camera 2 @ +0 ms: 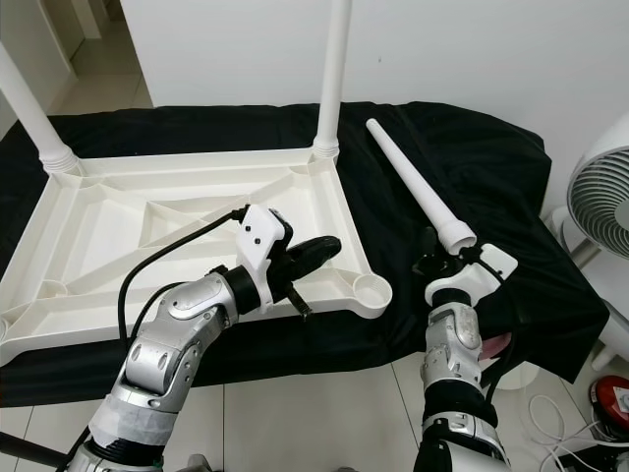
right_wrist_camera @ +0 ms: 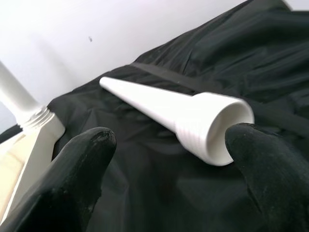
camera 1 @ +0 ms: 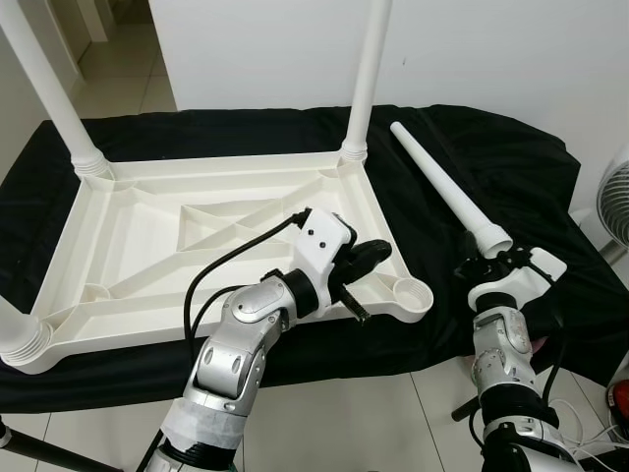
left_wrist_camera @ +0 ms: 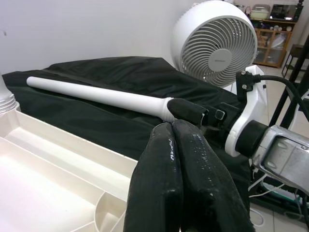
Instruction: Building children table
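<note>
A white plastic tabletop (camera 1: 147, 231) lies upside down on a black cloth. Three white legs stand in its corners: far left (camera 1: 49, 93), far right (camera 1: 366, 79) and near left (camera 1: 15, 334). Its near right socket (camera 1: 413, 293) holds nothing. A loose tapered leg (camera 1: 447, 192) lies on the cloth to the right, wide threaded end (right_wrist_camera: 212, 128) nearest me. My right gripper (camera 1: 488, 258) is open, one finger on each side of that end. Just above the tabletop's near right corner hovers my left gripper (camera 1: 369, 256), shut on nothing.
The black cloth (camera 1: 491, 147) covers a low platform with a white wall behind it. A white fan (camera 2: 600, 206) stands on the floor at the right. Cables (camera 2: 560, 418) lie on the tiled floor near the right arm.
</note>
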You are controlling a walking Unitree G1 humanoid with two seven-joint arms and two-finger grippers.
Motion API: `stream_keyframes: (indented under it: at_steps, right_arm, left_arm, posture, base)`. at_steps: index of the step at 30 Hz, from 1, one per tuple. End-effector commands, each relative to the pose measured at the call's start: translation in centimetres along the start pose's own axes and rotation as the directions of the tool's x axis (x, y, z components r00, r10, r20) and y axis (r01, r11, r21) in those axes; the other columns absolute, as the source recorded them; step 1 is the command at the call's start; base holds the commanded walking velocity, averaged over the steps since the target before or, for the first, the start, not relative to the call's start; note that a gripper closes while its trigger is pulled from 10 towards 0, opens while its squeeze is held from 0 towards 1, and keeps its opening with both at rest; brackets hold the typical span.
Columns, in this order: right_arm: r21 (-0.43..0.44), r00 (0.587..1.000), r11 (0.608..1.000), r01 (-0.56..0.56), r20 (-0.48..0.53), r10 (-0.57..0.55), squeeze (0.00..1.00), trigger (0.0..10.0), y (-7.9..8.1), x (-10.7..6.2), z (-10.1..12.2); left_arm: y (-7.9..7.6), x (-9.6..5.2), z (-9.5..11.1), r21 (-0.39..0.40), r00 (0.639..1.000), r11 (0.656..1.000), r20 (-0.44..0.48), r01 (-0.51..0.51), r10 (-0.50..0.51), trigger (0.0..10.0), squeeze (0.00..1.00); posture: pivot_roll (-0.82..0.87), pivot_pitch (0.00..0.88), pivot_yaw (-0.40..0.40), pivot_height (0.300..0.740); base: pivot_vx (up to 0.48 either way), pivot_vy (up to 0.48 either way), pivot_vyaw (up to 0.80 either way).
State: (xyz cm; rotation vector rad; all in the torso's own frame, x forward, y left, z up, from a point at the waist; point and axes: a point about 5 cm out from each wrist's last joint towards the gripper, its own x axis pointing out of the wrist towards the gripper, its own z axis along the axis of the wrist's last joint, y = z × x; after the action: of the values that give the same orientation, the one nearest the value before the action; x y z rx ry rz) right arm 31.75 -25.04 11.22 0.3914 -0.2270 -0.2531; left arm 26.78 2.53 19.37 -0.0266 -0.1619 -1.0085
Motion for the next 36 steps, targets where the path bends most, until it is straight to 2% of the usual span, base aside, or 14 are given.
stream_keyframes:
  at_steps: [1,10,22,36]
  right_arm:
    - [0.013,1.000,1.000,0.017,0.012,-0.017,0.00,10.0,-0.2,0.2,0.2]
    - [0.037,1.000,0.999,-0.001,0.010,0.001,0.00,10.0,-0.6,0.7,0.5]
    - [0.100,1.000,0.995,-0.029,0.007,0.029,0.00,10.0,0.2,2.2,0.9]
    - [0.147,1.000,0.989,0.004,-0.002,-0.004,0.00,10.0,-0.1,1.7,0.1]
  left_arm:
    - [-0.9,0.3,-0.1,-0.041,1.000,0.999,0.014,0.019,-0.018,10.0,0.00]
    - [-1.1,0.1,0.1,-0.040,0.999,0.999,-0.002,0.034,-0.034,10.0,0.00]
    - [-1.4,-0.2,0.4,-0.040,0.998,0.997,-0.025,0.062,-0.063,10.0,0.00]
    - [-1.4,-0.4,0.6,-0.041,0.997,0.997,-0.042,0.067,-0.068,10.0,0.00]
  posture:
    - [-0.04,0.018,0.007,0.740]
    - [-0.03,0.028,0.027,0.740]
    - [-0.02,0.060,0.061,0.740]
    - [-0.02,0.068,0.078,0.740]
  base:
    - [0.000,0.000,0.00]
    - [0.000,0.000,0.00]
    - [0.000,0.000,0.00]
    - [0.000,0.000,0.00]
